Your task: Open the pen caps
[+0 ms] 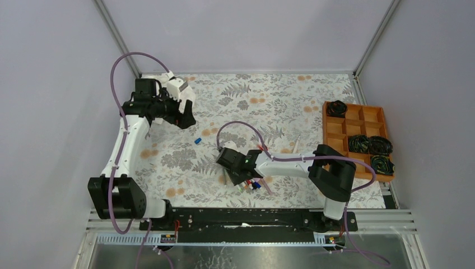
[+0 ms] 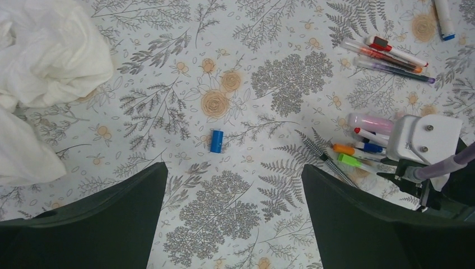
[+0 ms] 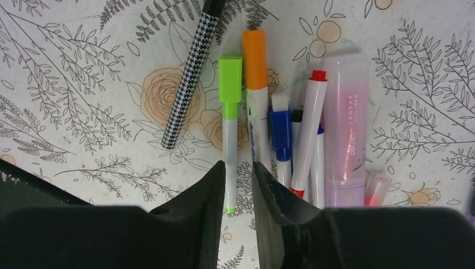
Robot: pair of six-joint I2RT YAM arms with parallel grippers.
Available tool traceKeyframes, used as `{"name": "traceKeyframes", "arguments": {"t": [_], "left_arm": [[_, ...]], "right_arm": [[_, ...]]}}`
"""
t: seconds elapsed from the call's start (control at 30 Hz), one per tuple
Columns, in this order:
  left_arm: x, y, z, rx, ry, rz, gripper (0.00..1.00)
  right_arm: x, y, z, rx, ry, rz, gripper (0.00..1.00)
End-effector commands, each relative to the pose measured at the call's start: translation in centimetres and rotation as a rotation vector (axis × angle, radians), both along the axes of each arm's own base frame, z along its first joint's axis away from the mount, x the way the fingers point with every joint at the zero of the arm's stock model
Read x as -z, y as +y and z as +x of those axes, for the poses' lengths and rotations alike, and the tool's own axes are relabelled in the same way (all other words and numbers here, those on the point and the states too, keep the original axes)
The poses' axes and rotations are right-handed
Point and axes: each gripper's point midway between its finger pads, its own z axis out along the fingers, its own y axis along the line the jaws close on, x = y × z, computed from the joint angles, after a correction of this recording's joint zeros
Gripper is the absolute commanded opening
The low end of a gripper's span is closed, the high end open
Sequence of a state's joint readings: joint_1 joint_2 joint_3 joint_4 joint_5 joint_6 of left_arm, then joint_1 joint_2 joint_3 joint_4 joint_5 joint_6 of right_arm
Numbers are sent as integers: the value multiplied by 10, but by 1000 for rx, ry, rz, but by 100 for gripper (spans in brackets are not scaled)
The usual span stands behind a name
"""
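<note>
Worktop (image 1: 269, 101): a flat cloth with leaves and flowers printed on it; everything sits on it.
Wooden tray (image 1: 325, 140): on the far right side, with little boxes inside; black cord coils (image 1: 369, 144) lie in some of them.
White cloth (image 2: 50, 61): a crumpled heap, seen in the left wrist view, well apart from the pens.
Left tool (image 2: 233, 167): its two fingers are spread wide and it holds nothing. It hangs above the worktop on the left side.
Right tool (image 3: 238, 166): its fingers are only a little way apart and sit over the near end of the pen bunch. The white barrel of the green pen runs through the thin gap, right against one finger. A thin strip of worktop shows between the pen and the other finger.
Pen bunch (image 1: 249, 184): lies side by side near the middle front, right under the right tool.
Green pen (image 3: 229, 134): on the left of the bunch, beside the orange-capped pen (image 3: 255, 67).
Green cap (image 3: 229, 84): still on its pen, at the end away from the right tool.
Loose blue cap (image 2: 217, 140): lies alone on its side, just ahead of the left tool, about midway between its fingers, and apart from the pen bunch.
</note>
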State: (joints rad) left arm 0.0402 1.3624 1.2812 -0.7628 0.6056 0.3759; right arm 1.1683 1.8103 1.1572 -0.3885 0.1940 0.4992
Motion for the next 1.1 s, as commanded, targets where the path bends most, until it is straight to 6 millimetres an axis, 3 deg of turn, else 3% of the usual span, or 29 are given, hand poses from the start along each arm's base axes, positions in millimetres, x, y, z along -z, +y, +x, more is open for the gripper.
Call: {"name": "traceKeyframes", "arguments": {"t": [0.0,0.27,0.53,1.07], "left_arm": [[9,-7,-8,34,48,-36,98],[11,-13,-9,62,72,-71,96],[17,-14,-12,69,91,-73,96],[20,-12,-14,73,86,-56,95]], "right_arm": [[-19,0,13,8,-56,42,31],[-14,-9,25,26,-55,33,31],[1,-6,19,10,-12,30,33],[3,-1,12,-17,-117,-50,29]]}}
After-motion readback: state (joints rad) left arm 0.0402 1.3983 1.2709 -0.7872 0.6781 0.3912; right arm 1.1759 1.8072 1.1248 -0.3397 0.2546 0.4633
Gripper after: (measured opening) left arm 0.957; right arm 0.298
